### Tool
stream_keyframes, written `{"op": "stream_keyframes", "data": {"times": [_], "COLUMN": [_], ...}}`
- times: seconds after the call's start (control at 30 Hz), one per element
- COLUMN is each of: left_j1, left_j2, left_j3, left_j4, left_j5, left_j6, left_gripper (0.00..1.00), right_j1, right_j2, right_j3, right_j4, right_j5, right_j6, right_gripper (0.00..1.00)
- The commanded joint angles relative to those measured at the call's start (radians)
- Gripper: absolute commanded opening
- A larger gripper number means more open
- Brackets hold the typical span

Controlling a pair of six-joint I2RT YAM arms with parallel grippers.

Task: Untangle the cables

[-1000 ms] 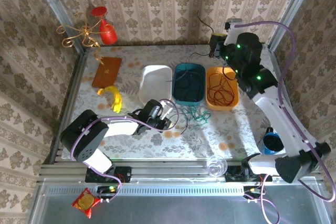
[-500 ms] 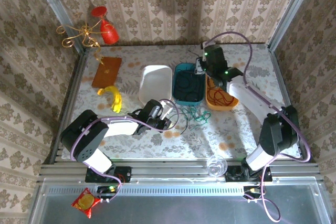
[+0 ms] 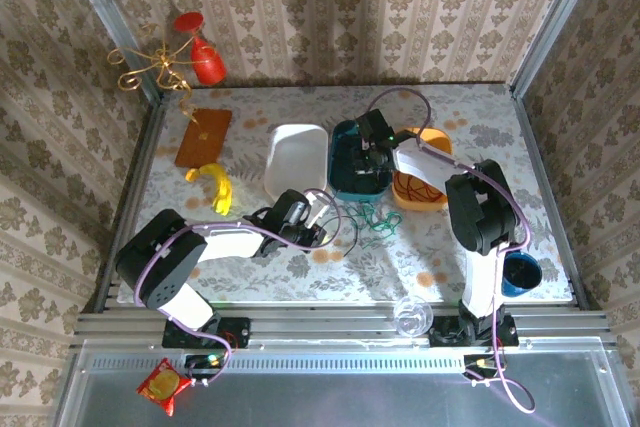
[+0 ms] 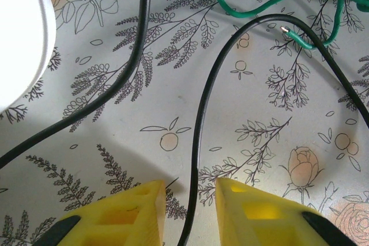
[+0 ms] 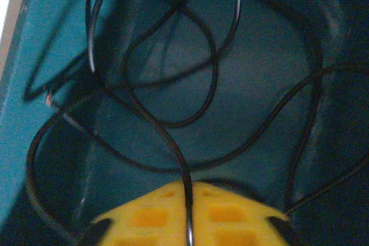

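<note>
Green cables lie in a loose tangle on the table, right of my left gripper. In the left wrist view the left gripper stands open, low over the table, with a black cable running between its yellow fingers; green cable curls at the top. My right gripper hangs in the teal bin. In the right wrist view that gripper is opening around a black cable that loops over the bin floor. Red cables lie in the orange bin.
A white bin stands left of the teal one, and its rim is near my left gripper. A banana and a brown board lie at the left. A blue cup and a clear glass stand near the front right.
My right arm has swung from the back right corner forward and left, down into the teal bin, with a black cable in its fingers. The left arm has not moved.
</note>
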Motion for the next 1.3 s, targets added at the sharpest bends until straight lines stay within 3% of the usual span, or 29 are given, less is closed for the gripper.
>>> {"op": "stream_keyframes", "data": {"times": [0.0, 0.07, 0.23, 0.43, 0.57, 0.73, 1.27], "left_j1": [0.009, 0.009, 0.010, 0.023, 0.062, 0.104, 0.137], "left_j2": [-0.041, -0.057, -0.096, -0.206, -0.264, -0.308, -0.367], "left_j3": [0.018, 0.016, 0.018, -0.004, -0.029, -0.048, -0.108], "left_j4": [-0.020, -0.030, -0.057, -0.054, -0.039, -0.049, -0.054], "left_j5": [-0.007, -0.006, -0.011, -0.116, -0.263, -0.376, -0.386], "left_j6": [-0.014, -0.010, 0.001, -0.026, -0.110, -0.149, -0.170], "left_gripper": [0.29, 0.29, 0.28, 0.31, 0.33, 0.34, 0.34], "right_j1": [0.000, 0.000, 0.000, 0.049, 0.127, 0.190, 0.190], "right_j2": [-0.095, -0.180, -0.324, -0.404, -0.357, -0.259, -0.030], "right_j3": [-0.030, -0.070, -0.134, -0.209, -0.244, -0.238, -0.110], "right_j4": [0.025, 0.066, 0.100, 0.075, 0.033, 0.029, 0.036], "right_j5": [-0.018, 0.021, 0.031, -0.157, -0.277, -0.264, -0.306], "right_j6": [0.035, 0.032, 0.032, 0.021, 0.023, 0.048, 0.097], "right_gripper": [0.39, 0.46, 0.47, 0.47, 0.47, 0.47, 0.46]}}
